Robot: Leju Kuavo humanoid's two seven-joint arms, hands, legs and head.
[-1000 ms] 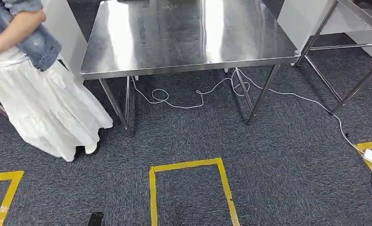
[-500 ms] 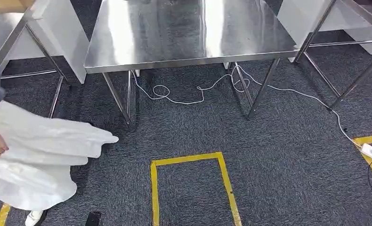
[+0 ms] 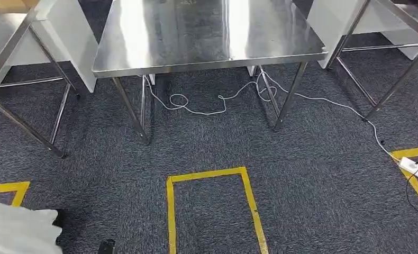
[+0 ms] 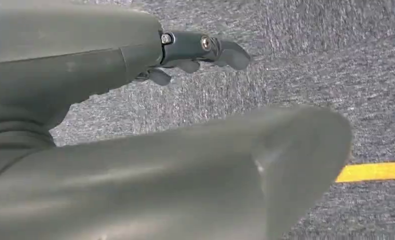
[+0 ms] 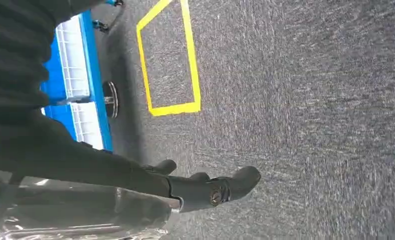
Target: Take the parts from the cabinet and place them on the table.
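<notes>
The steel table (image 3: 207,32) stands ahead of me in the head view, its top bare and shiny. My left hand (image 4: 195,50) hangs over the dark carpet, thick grey thumb in front and darker fingers spread beyond it, holding nothing. My right hand (image 5: 210,187) also hangs above the carpet with its fingers stretched out and nothing between them. Some glossy clear plastic (image 5: 60,222) lies close under that arm; what it belongs to I cannot tell.
Metal-framed racks with white panels stand left (image 3: 64,47) and right (image 3: 355,26) of the table. A white cable (image 3: 196,110) trails under the table to a power strip (image 3: 414,168). A yellow tape rectangle (image 3: 207,174) marks the carpet. A person's white skirt shows at lower left.
The person in the white skirt has walked from beside the table's left side out past the lower left corner, uncovering the left rack. The camera shifted slightly.
</notes>
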